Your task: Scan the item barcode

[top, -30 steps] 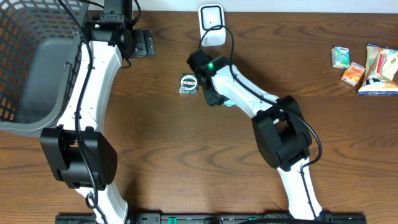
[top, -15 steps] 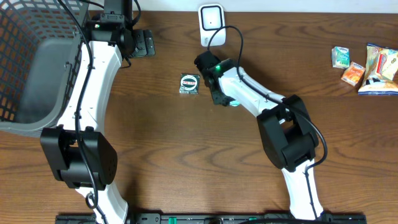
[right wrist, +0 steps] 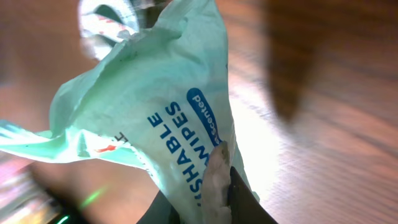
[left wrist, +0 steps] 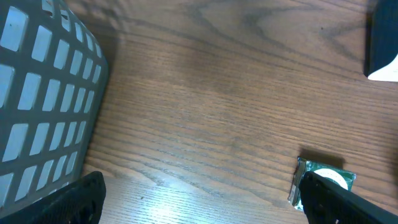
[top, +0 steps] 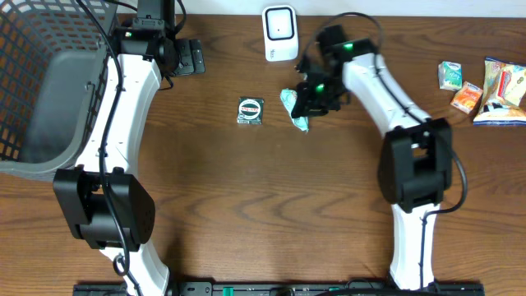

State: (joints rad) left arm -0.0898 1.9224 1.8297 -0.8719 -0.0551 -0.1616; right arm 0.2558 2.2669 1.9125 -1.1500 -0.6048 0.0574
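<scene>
Right gripper [top: 306,100]: clamped on teal wipes packet [top: 294,112] over bench [top: 246,185]
Left gripper [top: 191,56]: jaws wide, empty, near basket [top: 33,49]
Bench: dark wood grain

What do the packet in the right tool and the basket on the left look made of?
The packet looks like thin flexible plastic film, pale teal and slightly glossy. It crumples and folds where the right tool pinches it, and it carries printed lettering. The basket looks like rigid grey plastic with a matte finish, judging by its moulded grid of square openings, though coated wire cannot be ruled out.
</scene>
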